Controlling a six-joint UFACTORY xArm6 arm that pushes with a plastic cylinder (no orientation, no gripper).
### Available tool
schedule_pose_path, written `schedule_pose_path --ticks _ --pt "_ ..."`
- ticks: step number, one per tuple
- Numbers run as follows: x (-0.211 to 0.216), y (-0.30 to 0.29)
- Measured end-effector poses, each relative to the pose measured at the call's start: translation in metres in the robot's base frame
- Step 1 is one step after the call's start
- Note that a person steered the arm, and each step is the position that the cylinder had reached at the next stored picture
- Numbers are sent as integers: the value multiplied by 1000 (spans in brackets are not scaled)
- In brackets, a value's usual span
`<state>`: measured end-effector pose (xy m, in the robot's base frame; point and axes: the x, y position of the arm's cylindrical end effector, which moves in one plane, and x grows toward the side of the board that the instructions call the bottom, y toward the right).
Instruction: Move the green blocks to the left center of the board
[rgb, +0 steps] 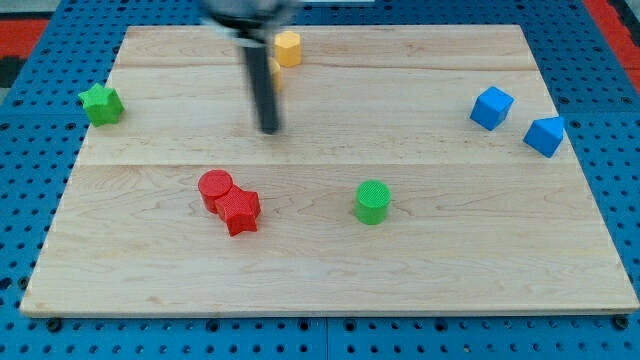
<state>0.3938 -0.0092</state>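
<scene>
The green star-shaped block (101, 104) sits at the board's nine o'clock edge, partly off the pale wooden board (450, 250). The green round cylinder block (372, 201) stands near the middle, toward five o'clock. You have no claw, only a dark rod; my tip (269, 129) is blurry and holds nothing. From it, the star is at nine o'clock, the cylinder at four.
</scene>
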Motion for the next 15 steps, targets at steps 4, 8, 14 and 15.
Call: schedule_pose_path --ticks 4,8,14,15 --pt "76 -61" --pt "50 59" --pt "-23 -192" --pt "-23 -191"
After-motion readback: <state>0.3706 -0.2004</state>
